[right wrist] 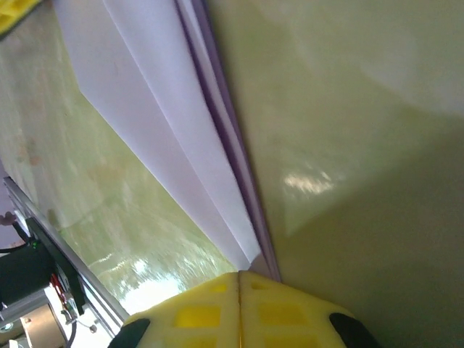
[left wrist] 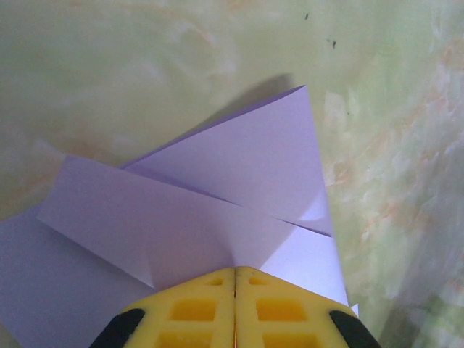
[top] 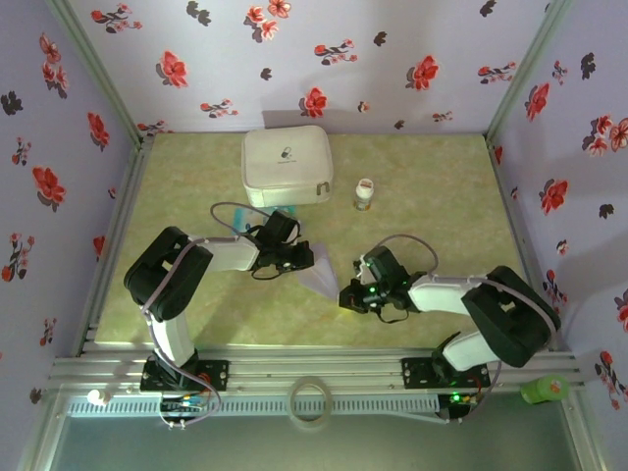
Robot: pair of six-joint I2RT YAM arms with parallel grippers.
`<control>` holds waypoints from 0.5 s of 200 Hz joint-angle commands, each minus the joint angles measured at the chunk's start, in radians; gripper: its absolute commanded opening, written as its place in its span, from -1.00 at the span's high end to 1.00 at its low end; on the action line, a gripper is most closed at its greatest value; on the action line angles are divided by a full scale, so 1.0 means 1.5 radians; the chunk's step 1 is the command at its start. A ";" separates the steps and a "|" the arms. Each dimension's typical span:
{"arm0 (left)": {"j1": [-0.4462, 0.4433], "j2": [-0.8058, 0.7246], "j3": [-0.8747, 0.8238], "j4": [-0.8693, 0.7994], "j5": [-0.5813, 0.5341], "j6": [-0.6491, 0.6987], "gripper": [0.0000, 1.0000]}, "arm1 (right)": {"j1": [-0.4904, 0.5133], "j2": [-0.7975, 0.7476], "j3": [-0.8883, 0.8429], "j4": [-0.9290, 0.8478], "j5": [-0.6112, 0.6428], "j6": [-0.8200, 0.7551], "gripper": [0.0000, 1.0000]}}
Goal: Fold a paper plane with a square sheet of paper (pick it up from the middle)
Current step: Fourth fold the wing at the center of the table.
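The square sheet of paper (top: 322, 276), lavender and partly folded into overlapping flaps, sits between my two grippers near the middle of the green table. In the left wrist view the paper (left wrist: 239, 188) shows a pointed flap and creases that run into my left gripper (left wrist: 235, 270), whose yellow fingers are pressed together on top of the paper. From above, the left gripper (top: 306, 259) is at the paper's left side and the right gripper (top: 345, 293) at its lower right tip. The right wrist view shows the paper (right wrist: 167, 138) narrowing to a tip, its layers ending in my right gripper (right wrist: 240, 274), which is shut on them.
A white zip case (top: 287, 165) lies at the back of the table, with a small bottle (top: 364, 193) to its right. A tape roll (top: 310, 400) rests on the front rail, and a green object (top: 545, 390) sits at the rail's right end. Flowered walls enclose three sides.
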 commanded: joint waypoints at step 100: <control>0.007 0.008 -0.013 -0.033 -0.047 -0.006 0.84 | -0.017 0.069 0.148 -0.039 0.029 0.038 0.88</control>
